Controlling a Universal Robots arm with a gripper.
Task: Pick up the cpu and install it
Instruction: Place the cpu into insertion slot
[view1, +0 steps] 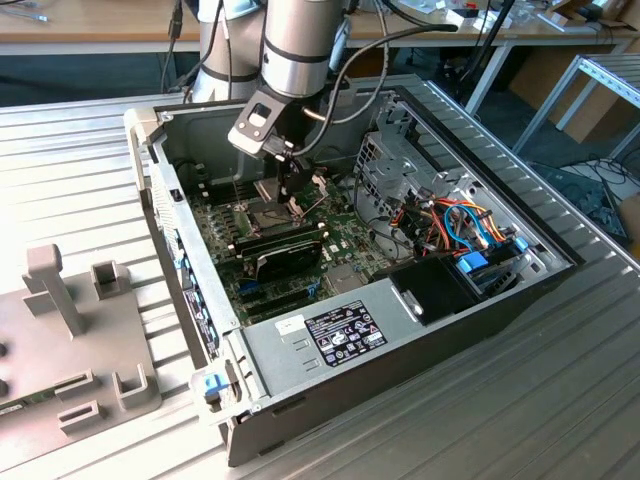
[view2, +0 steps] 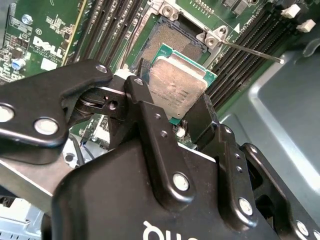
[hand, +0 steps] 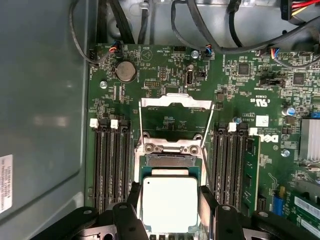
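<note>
End effector (view2: 170, 99): closed on the cpu (hand: 169, 201), one finger on each of two opposite edges.
Cpu: silver lid up, held just over the socket (view2: 172, 42), overlapping it but not seated; it looks tilted against the motherboard (hand: 165, 75).
Socket: load frame (hand: 175, 102) swung open; in the exterior view, at 9 o'clock from the drive cage (view1: 395, 165).
Step in hand: pick-up done, placing over the socket.
What it calls for: a level chip, edges square to the socket, a gentle lowering.
</note>
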